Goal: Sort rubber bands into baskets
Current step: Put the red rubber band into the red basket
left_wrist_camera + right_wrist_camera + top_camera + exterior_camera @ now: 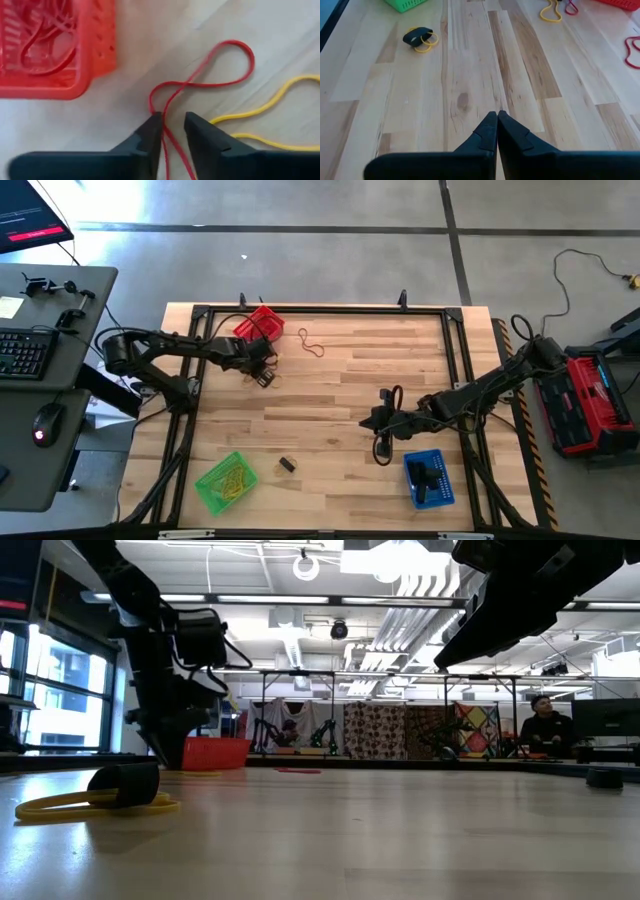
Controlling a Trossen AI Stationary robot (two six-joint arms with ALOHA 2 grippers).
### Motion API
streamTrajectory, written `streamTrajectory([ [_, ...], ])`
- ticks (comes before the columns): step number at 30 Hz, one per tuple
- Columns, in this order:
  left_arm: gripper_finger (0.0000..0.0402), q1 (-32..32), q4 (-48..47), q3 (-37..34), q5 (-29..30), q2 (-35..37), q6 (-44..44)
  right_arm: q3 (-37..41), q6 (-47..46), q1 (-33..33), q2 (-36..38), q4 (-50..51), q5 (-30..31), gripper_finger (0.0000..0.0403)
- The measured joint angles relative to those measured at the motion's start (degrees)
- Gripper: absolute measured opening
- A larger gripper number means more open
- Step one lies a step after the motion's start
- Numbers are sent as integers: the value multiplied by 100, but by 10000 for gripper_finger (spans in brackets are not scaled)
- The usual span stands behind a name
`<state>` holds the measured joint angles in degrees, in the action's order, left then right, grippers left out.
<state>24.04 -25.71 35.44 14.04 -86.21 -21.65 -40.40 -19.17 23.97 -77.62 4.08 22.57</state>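
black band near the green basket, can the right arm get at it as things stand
Probably yes. The black band lies on bare table with a yellow band; nothing stands between it and the shut right gripper.
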Motion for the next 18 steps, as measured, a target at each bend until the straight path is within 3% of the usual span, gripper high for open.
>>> streamTrajectory([
  [5, 8, -144, 46, -2, 0, -2, 395, 0, -1, 0, 0, -2, 0, 0],
  [18, 1, -595, 137, -33, -10, 1036, 321, 0, -59, 0, 0, -11, 2, 0],
])
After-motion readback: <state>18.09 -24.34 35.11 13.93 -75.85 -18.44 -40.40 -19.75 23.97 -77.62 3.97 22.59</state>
